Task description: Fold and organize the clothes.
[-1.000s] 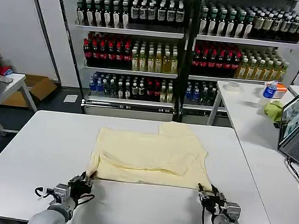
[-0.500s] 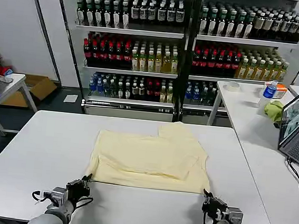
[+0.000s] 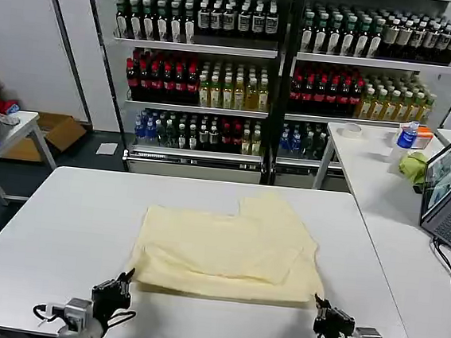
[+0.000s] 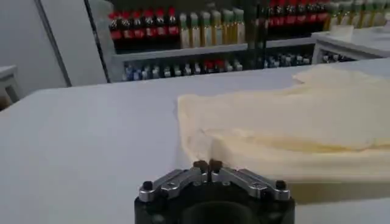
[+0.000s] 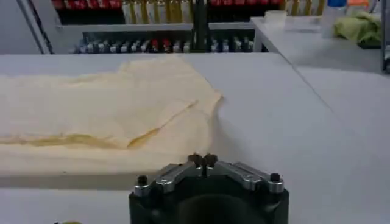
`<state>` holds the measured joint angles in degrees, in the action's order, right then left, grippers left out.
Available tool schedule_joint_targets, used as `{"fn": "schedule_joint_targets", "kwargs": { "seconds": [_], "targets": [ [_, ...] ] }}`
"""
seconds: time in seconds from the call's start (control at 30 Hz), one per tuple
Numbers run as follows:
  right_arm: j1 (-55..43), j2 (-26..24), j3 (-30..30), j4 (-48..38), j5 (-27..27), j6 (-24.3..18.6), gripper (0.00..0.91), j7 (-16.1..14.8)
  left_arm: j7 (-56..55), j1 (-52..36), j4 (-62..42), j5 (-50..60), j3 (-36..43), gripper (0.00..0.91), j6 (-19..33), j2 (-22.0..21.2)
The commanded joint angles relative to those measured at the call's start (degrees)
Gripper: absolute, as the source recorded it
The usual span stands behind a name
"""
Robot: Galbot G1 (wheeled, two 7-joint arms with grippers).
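One T-shirt (image 3: 230, 249) lying folded on table (image 3: 60, 225). Left gripper (image 3: 124, 281), right gripper (image 3: 322, 308) sitting near edge, fingertips pressed together, empty.

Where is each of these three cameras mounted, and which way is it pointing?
Head view: high on the robot, looking forward and down at the T-shirt on the white table; left gripper and right gripper at the near edge.
Left wrist view: low behind the shut left gripper, facing the T-shirt.
Right wrist view: low behind the shut right gripper.
All share the T-shirt.
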<state>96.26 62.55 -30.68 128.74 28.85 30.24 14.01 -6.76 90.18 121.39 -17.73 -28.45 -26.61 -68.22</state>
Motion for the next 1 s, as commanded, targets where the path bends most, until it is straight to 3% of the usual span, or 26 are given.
{"fn": "schedule_joint_targets", "kwargs": {
  "seconds": [0.03,0.33,0.37,0.4,0.43,0.47,0.73,1.0],
  "targets": [
    [9.60,-1.78,-2.68,7.42,-0.89,0.27,0.000,0.20,0.15,11.45,9.18,2.29,-3.12,0.010,0.04,0.08],
    [16.04,-1.87,-4.29,11.85,-5.98,0.74,0.000,1.23,0.97,16.11,11.51,3.01,-5.04,0.010,-1.19,1.34],
    [16.31,-1.74,-4.14,11.97,-6.67,0.94,0.000,1.30,1.11,16.47,11.76,3.12,-5.23,0.111,-1.34,1.54],
    [16.65,-1.66,-4.05,12.12,-7.48,1.09,0.000,1.22,1.25,16.79,11.92,3.39,-5.42,0.272,-1.46,1.70],
    [16.94,-1.58,-4.00,12.32,-8.19,1.30,0.746,1.06,1.42,17.03,12.07,3.59,-5.70,0.907,-1.57,1.88],
    [17.23,-1.47,-3.99,12.55,-8.80,1.40,0.907,0.94,1.49,17.25,12.23,3.70,-5.85,0.907,-1.90,1.97],
    [15.90,-1.93,-6.49,14.61,-9.10,1.17,0.907,0.71,1.12,15.51,11.74,2.59,-8.75,0.907,-3.36,3.56],
    [7.96,-6.43,-10.86,14.49,1.25,-1.11,0.907,1.51,-0.67,8.72,8.50,-7.35,-14.61,0.907,-3.12,7.67]
  ]
}}
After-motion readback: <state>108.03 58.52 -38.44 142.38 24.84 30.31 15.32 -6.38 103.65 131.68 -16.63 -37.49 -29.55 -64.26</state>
